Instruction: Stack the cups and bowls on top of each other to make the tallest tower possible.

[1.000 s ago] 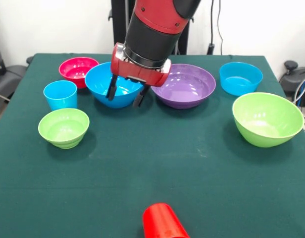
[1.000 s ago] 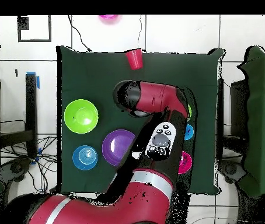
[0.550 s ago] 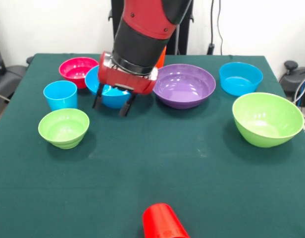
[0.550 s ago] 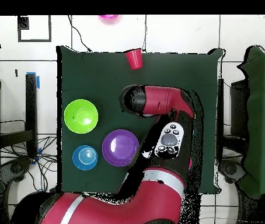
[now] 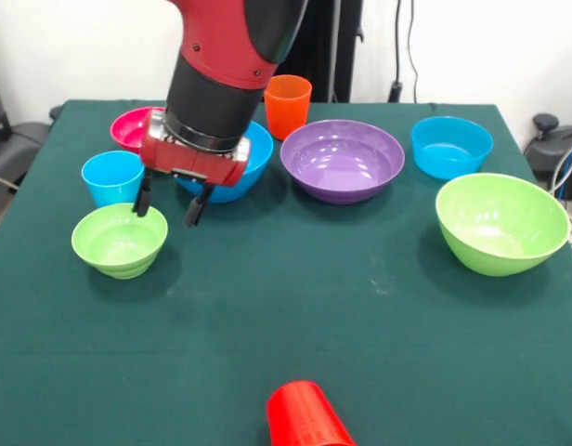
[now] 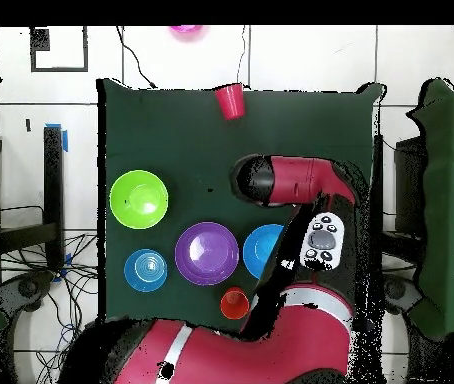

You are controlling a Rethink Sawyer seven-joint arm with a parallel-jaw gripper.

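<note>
Red-and-black arm's hand (image 5: 167, 206), fingers apart and empty, hangs over the right rim of the small lime green glossy plastic bowl (image 5: 119, 240) on the dark green desk (image 5: 360, 316). Nothing stacked. Light blue tapered tumbler (image 5: 112, 177) upright behind that bowl, hot pink bowl (image 5: 133, 125) beyond. Mid-size blue bowl (image 5: 240, 167) partly behind the arm, orange tumbler (image 5: 287, 106) upright behind it. Wide purple bowl (image 5: 343, 160), small blue bowl (image 5: 451, 146), big lime bowl (image 5: 501, 223) to the right. Red tumbler (image 5: 305, 416) lies at near edge.

Front camera low, near, facing the arm, overhead camera high, straight down, both sharing the green table (image 5: 379, 307).
</note>
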